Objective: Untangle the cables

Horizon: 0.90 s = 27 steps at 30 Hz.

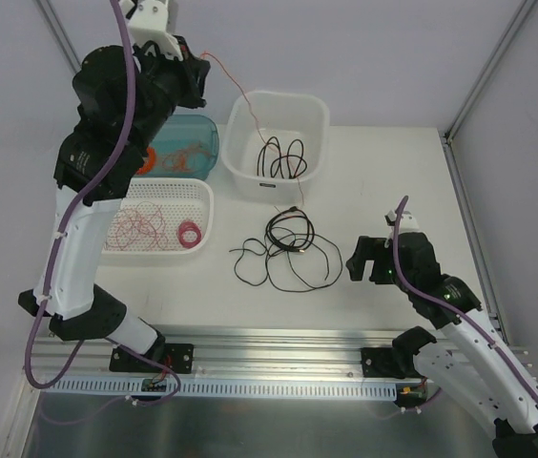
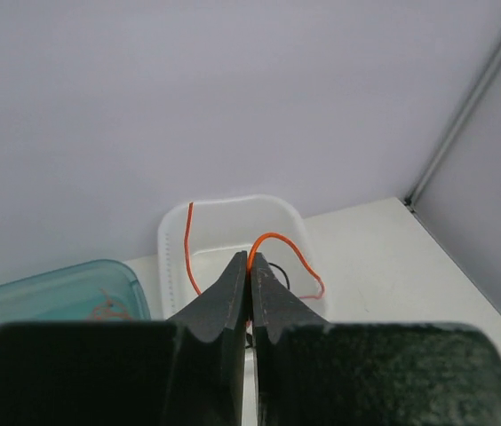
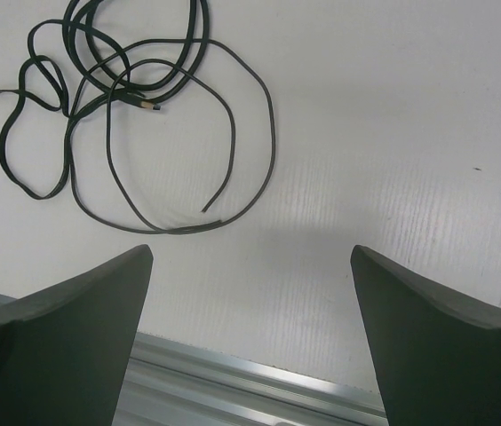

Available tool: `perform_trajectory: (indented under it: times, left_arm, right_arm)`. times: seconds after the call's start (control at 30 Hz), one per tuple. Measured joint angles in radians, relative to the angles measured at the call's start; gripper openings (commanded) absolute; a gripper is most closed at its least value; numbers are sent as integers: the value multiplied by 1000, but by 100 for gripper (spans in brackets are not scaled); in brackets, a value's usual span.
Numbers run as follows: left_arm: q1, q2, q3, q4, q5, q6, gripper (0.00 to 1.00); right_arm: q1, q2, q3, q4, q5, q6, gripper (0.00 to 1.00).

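My left claw (image 2: 250,266) hangs high over the far left of the tabletop (image 1: 393,181), its jaws pressed together on a thin red-orange wire (image 2: 273,235). From the pinch the wire slants down and to the right across my view of the white plastic tub (image 1: 279,94), where a looped black cable (image 1: 283,157) lies on the bottom, and on past the tub's front edge to the black tangle. I cannot tell whether the wire and the tangle are caught on each other there. The wire's long axis runs from the claw down to the tangle, so I judge a pull should go along that line, up and away from the tangle. In front of the tub, nearer me, a loose tangle of black cable (image 3: 144,102) sprawls flat on the tabletop. My right claw (image 3: 250,257) hovers low just right of it, fingers wide apart and holding nothing. The tangle lies ahead and left of this claw, so the right arm is the nearer one for it.
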Motion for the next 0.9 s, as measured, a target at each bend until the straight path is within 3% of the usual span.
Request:
perform_trajectory:
  times: [0.27, 0.53, 0.9]
  left_arm:
    - [239, -1, 0, -11, 72, -100, 0]
    - [404, 11, 1, -2, 100, -117, 0]
    - [567, 169, 27, 43, 129, -126, 0]
  right_arm:
    - [0, 3, -4, 10, -7, 0, 100]
    - [0, 35, -13, 21, -23, 0, 100]
    - [0, 84, -13, 36, -41, -4, 100]
